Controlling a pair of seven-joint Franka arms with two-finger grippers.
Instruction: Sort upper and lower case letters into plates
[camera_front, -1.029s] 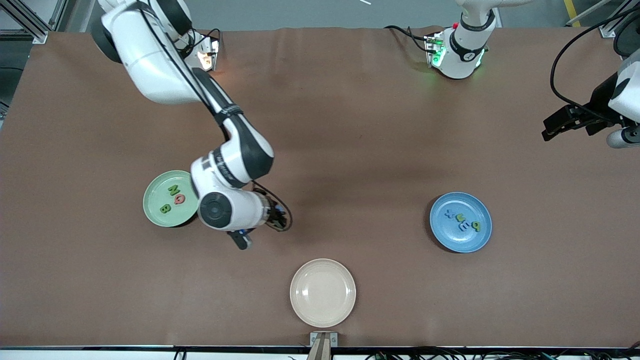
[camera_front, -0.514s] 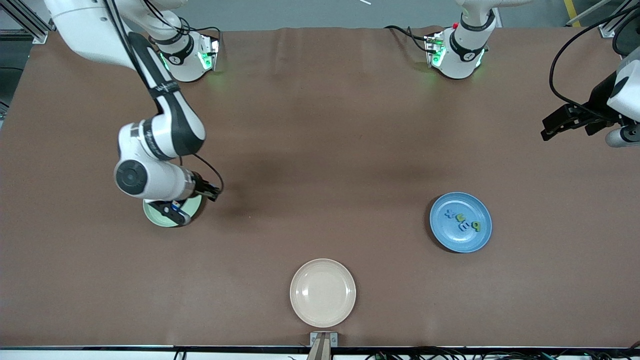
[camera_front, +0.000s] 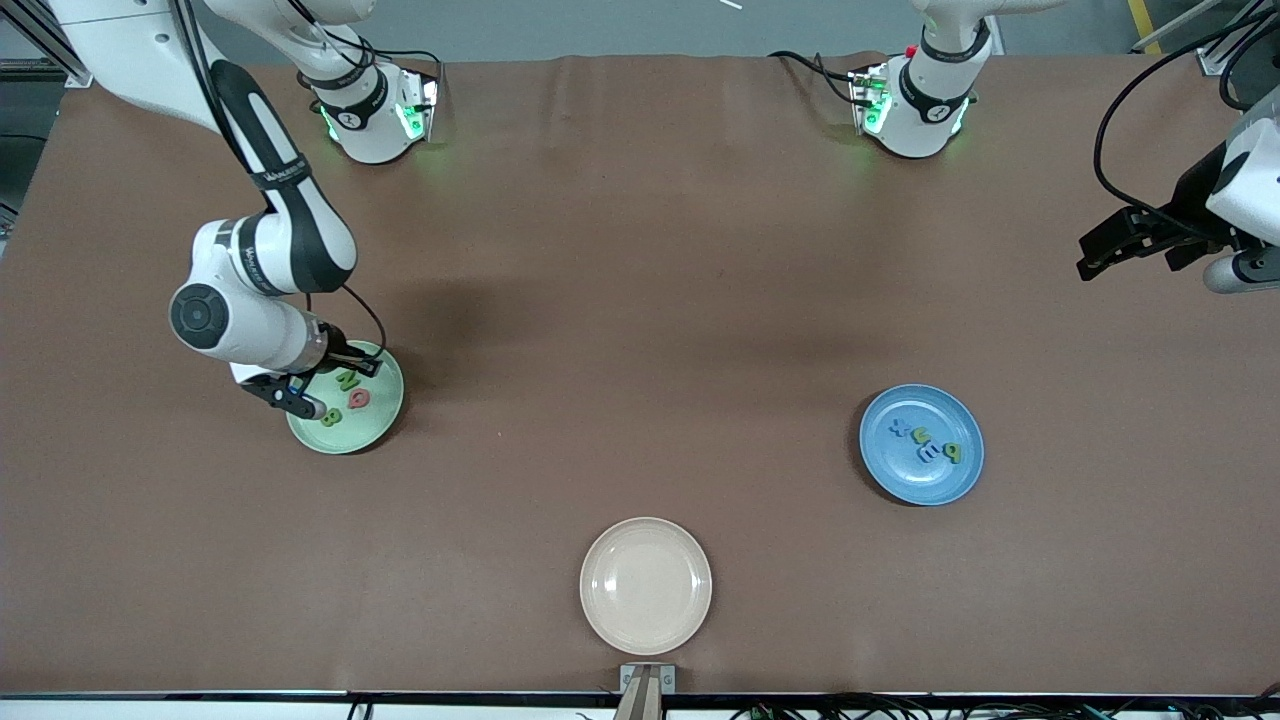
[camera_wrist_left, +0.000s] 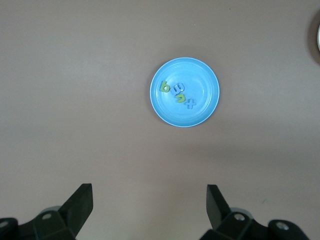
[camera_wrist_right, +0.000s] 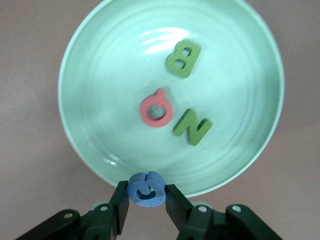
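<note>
My right gripper (camera_front: 297, 402) is shut on a small blue letter (camera_wrist_right: 146, 190). It hangs over the rim of the pale mint plate (camera_front: 378, 424), on the side toward the arm bases. In that plate (camera_wrist_right: 100, 90) lie a green B (camera_wrist_right: 183, 59), a pink-red Q (camera_wrist_right: 156, 111) and a green N (camera_wrist_right: 192, 126). The blue plate (camera_front: 925, 487) toward the left arm's end holds several green and blue letters (camera_wrist_left: 178, 93). My left gripper (camera_wrist_left: 149, 205) waits open and empty, high over the table's left-arm end.
An empty cream-beige plate (camera_front: 646, 585) sits near the table's front edge, midway between the two arms. The arm bases (camera_front: 372, 110) stand along the table edge farthest from the front camera. Brown cloth covers the table.
The right arm has swung from the table's middle toward its own end, carrying the blue letter to the mint plate's rim. The left arm has hardly moved.
</note>
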